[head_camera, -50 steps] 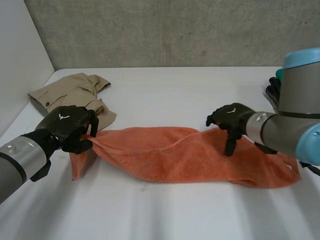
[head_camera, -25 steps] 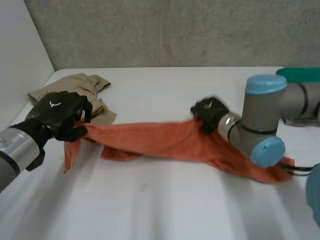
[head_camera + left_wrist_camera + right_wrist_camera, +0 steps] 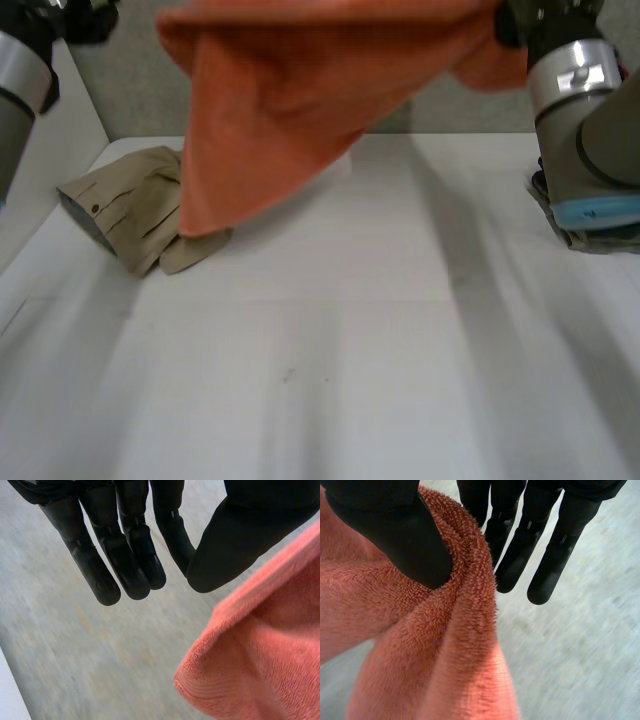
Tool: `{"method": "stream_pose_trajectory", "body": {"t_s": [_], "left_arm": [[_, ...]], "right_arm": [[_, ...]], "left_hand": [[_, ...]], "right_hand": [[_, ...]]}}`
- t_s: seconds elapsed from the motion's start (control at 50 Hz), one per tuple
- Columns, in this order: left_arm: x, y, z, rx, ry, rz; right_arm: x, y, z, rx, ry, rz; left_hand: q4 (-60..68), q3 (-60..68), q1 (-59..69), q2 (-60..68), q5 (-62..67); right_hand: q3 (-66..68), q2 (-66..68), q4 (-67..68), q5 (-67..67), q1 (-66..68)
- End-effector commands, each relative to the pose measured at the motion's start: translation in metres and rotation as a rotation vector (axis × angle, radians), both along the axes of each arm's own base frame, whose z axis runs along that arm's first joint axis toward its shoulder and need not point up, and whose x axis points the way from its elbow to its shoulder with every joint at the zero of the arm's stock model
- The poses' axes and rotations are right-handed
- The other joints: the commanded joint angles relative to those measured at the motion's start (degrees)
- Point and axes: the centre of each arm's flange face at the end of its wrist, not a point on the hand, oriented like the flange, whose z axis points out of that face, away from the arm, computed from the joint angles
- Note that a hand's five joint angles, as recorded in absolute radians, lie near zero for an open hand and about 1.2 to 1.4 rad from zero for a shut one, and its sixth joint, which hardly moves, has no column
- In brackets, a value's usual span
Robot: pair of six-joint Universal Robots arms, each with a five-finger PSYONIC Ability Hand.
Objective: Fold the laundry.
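Observation:
An orange towel [image 3: 290, 110] hangs in the air, held by my right hand only, high above the white table [image 3: 330, 360]. My left hand [image 3: 85, 15] is up at the towel's left end; in the left wrist view its fingers [image 3: 125, 555] are straight and close to the thumb, with the towel's edge [image 3: 265, 655] running off beside the thumb. My right hand [image 3: 545, 15] holds the right end. There the thumb [image 3: 395, 530] presses into a fold of the towel [image 3: 420, 655], the fingers straight behind it. The towel's lower corner dangles over a beige garment.
A crumpled beige garment [image 3: 130, 205] lies at the table's back left, near the white side wall. Dark cloth [image 3: 548, 205] sits at the table's right edge under my right arm. A grey wall closes the back.
The right hand closed on the towel's upper edge. Both hands then rose, lifting the towel from the table until it hangs in the air.

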Motion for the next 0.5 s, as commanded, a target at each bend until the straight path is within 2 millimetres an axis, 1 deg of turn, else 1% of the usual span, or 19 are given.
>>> {"method": "stream_pose_trajectory", "body": {"t_s": [0.02,0.04,0.06,0.1,0.12,0.14,0.18,0.2,0.24,0.26,0.28,0.3,0.32,0.36,0.38,0.42,0.44,0.46,0.5], "left_arm": [[0.007,0.036,-0.099,0.283,-0.148,-0.032],[0.007,0.048,-0.121,0.341,-0.181,-0.055],[0.007,0.055,-0.132,0.369,-0.198,-0.071],[0.006,0.066,-0.152,0.412,-0.231,-0.1],[0.005,0.074,-0.169,0.439,-0.263,-0.121],[0.006,0.076,-0.177,0.448,-0.276,-0.127],[0.007,0.078,-0.192,0.465,-0.297,-0.137],[0.009,0.076,-0.203,0.476,-0.31,-0.139],[0.011,0.074,-0.21,0.482,-0.317,-0.136],[0.012,0.073,-0.213,0.492,-0.317,-0.133],[0.013,0.072,-0.216,0.505,-0.311,-0.13],[0.012,0.071,-0.215,0.506,-0.307,-0.129],[0.011,0.07,-0.215,0.507,-0.302,-0.13],[0.009,0.067,-0.21,0.501,-0.279,-0.129],[0.007,0.066,-0.207,0.493,-0.271,-0.13],[0.004,0.063,-0.2,0.476,-0.251,-0.127],[0.002,0.059,-0.193,0.454,-0.228,-0.122],[0.0,0.057,-0.188,0.442,-0.216,-0.123],[-0.004,0.053,-0.18,0.416,-0.196,-0.125]], "right_arm": [[-0.021,0.015,-0.087,0.337,0.156,0.023],[-0.023,0.018,-0.097,0.368,0.173,0.031],[-0.027,0.025,-0.118,0.439,0.21,0.053],[-0.029,0.033,-0.139,0.504,0.245,0.079],[-0.03,0.037,-0.149,0.531,0.259,0.091],[-0.032,0.042,-0.165,0.579,0.285,0.104],[-0.034,0.044,-0.176,0.607,0.303,0.109],[-0.034,0.044,-0.18,0.615,0.309,0.109],[-0.035,0.045,-0.188,0.637,0.324,0.105],[-0.034,0.045,-0.189,0.64,0.329,0.105],[-0.034,0.046,-0.189,0.642,0.332,0.105],[-0.031,0.048,-0.186,0.642,0.333,0.108],[-0.029,0.049,-0.182,0.634,0.333,0.11],[-0.026,0.052,-0.175,0.612,0.336,0.115],[-0.022,0.055,-0.162,0.58,0.335,0.122],[-0.018,0.06,-0.148,0.541,0.334,0.135],[-0.016,0.064,-0.14,0.521,0.333,0.14],[-0.011,0.072,-0.124,0.475,0.331,0.157],[-0.007,0.082,-0.11,0.437,0.329,0.179]], "left_hand": [[11.0,11.5,18.4,11.4,11.7],[11.0,11.5,18.4,11.4,11.7],[11.0,11.5,18.4,11.4,11.7],[11.0,11.5,18.4,11.4,11.7],[11.0,11.5,18.4,11.4,11.7],[11.0,11.5,18.4,11.4,11.7],[11.0,11.5,18.4,11.4,11.7],[11.0,11.5,18.4,11.4,11.7],[11.0,11.5,18.4,11.4,11.7],[10.9,11.4,18.2,11.2,11.6],[-13.1,-12.6,-5.8,-12.7,-12.4],[-27.5,-27.0,-20.2,-27.1,-26.8],[-38.3,-37.8,-31.0,-37.9,-37.6],[-52.0,-51.4,-44.6,-51.6,-51.3],[-53.9,-53.3,-46.5,-53.5,-53.2],[-55.4,-54.9,-48.1,-55.0,-54.7],[-55.4,-54.9,-48.1,-55.0,-54.7],[-55.4,-54.9,-48.1,-55.0,-54.7],[-55.4,-54.9,-48.1,-55.0,-54.7]], "right_hand": [[12.0,12.7,11.5,13.8,15.1],[12.0,12.7,11.5,13.8,15.1],[12.0,12.7,11.5,13.8,15.1],[12.0,12.7,11.5,13.8,15.1],[12.0,12.7,11.5,13.8,15.1],[12.0,12.7,11.5,13.8,15.1],[12.0,12.7,11.5,13.8,15.1],[12.0,12.7,11.5,13.8,15.1],[12.0,12.7,11.5,13.8,15.1],[12.0,12.7,11.5,13.8,15.1],[12.0,12.7,11.5,13.8,15.1],[12.0,12.7,11.5,13.8,15.1],[12.0,12.7,11.5,13.8,15.1],[12.0,12.7,11.5,13.8,15.1],[12.0,12.7,11.5,13.8,15.1],[12.0,12.7,11.5,13.8,15.1],[12.0,12.7,11.5,13.8,15.1],[12.0,12.7,11.5,13.8,15.1],[12.0,12.7,11.5,13.8,15.1]]}}
